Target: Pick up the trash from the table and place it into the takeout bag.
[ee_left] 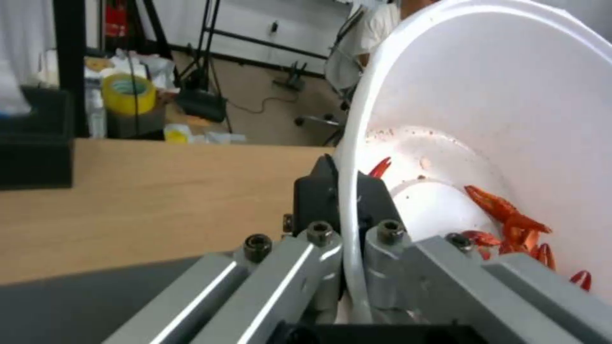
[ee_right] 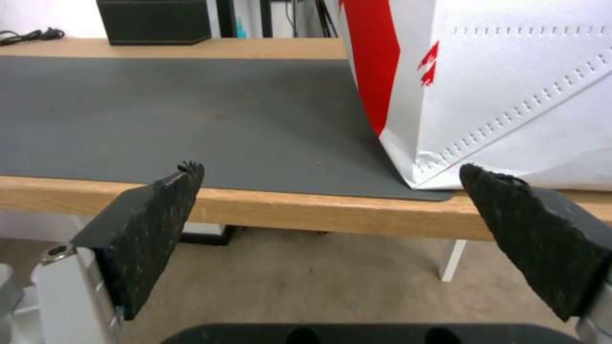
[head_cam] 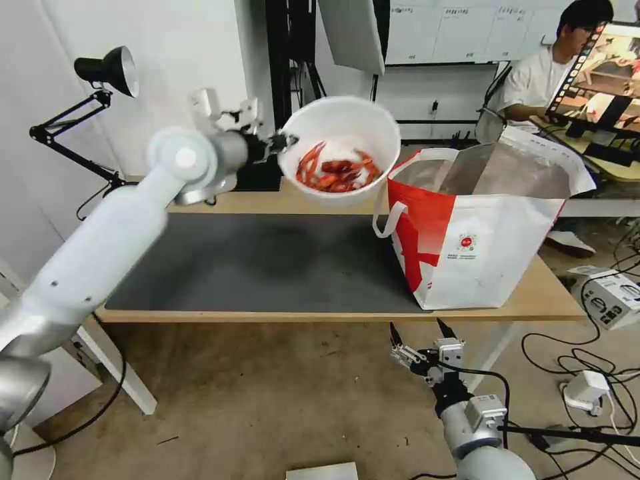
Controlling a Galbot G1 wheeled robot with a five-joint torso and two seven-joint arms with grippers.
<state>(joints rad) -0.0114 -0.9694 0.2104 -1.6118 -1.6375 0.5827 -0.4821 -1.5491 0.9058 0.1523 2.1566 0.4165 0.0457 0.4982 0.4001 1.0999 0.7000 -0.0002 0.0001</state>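
The left gripper (head_cam: 283, 141) holds the round white plastic bowl (head_cam: 340, 150) up in the air, over the back of the long light-wood table (head_cam: 320, 200). Its two fingers pinch the bowl's thin rim, one inside and one outside, which shows well in the left wrist view, where the black fingers (ee_left: 319, 191) squeeze the white edge between them. Holding the rim is probably the easy way to lift it, because the bowl is too wide to grab around.

The bowl is tipped, with its open side leaning toward the robot, so the red-orange shell scraps (head_cam: 337, 175) have slid to the low side. They look like little claws and shells, and the white inside has some red specks on it. The bowl is just beside the big boxy red-and-white takeout bag (head_cam: 477, 247), near its left rim, not over the opening yet. I think the bowl is on its way to the bag.

The bag stands open on the right end of the table, partly on the dark grey flat mat (head_cam: 267, 267), so things can drop in from above.

The right gripper (head_cam: 419, 337) waits low, in front of the table's front edge, with its jaws spread wide and nothing between them.
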